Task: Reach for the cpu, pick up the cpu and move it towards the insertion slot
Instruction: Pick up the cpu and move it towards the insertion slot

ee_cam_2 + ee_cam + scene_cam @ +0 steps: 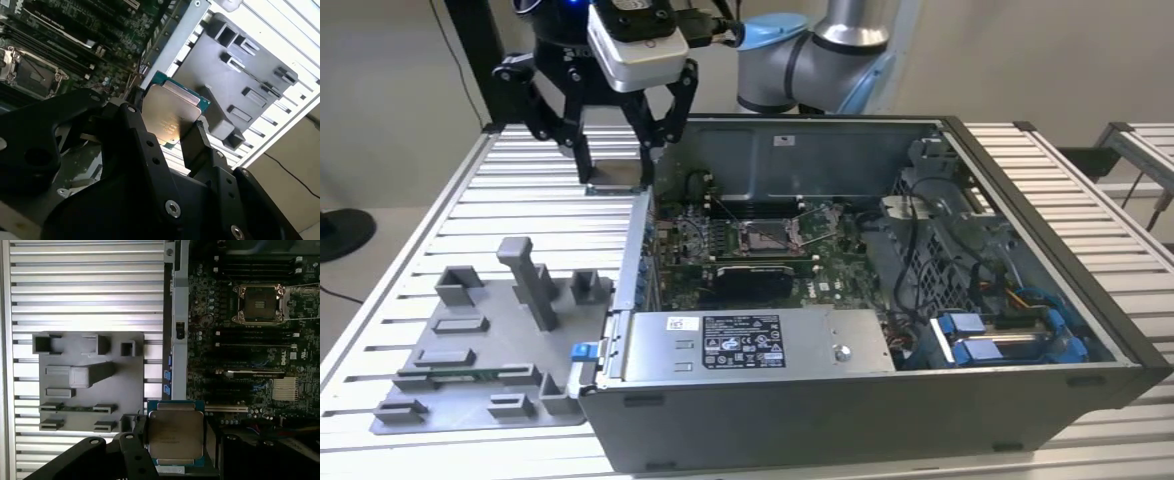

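My gripper (616, 172) is shut on the cpu (616, 181), a thin square plate held flat between the two black fingers. It hangs in the air above the slatted table, just outside the case's far corner on the exterior view's left. Both wrist views show the cpu's silvery top (170, 112) (175, 435) with a green rim, clamped on two opposite edges. The insertion slot (767, 237) is a silver-framed socket with a dark centre on the motherboard, also seen from the wrist (32, 75) (260, 303). It lies apart from the cpu, inside the case.
The open computer case (1041, 330) stands on the slatted table (454, 200), with its left wall (177, 315) between gripper and motherboard. A grey fixture plate (474, 400) with upright blocks lies on the exterior view's left. Cables and a power supply (747, 345) sit inside the case.
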Available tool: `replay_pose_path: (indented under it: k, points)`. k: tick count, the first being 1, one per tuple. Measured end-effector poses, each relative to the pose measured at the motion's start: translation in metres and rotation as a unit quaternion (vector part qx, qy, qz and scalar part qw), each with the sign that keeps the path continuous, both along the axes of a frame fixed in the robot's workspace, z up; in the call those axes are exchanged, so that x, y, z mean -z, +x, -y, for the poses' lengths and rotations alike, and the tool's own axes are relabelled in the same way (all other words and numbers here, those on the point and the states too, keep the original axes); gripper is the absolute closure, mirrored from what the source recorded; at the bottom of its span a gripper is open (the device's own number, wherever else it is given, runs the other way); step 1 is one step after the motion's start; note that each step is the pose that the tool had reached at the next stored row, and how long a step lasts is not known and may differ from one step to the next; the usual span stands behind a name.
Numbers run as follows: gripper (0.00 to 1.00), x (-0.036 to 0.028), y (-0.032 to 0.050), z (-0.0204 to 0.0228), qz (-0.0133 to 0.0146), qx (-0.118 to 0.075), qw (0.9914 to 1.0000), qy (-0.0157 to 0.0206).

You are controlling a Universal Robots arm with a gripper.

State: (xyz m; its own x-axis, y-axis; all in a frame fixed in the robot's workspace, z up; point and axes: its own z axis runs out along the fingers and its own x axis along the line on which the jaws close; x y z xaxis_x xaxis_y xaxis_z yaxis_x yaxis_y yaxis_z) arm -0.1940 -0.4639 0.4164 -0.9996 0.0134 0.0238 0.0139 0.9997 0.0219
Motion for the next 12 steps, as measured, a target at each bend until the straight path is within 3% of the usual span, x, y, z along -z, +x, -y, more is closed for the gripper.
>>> replay_pose_path:
  k: [12]
  points:
    - [1.00, -0.0001, 0.0275, 0.0000, -0.0002, 0.000, 1.00000, 0.0000]
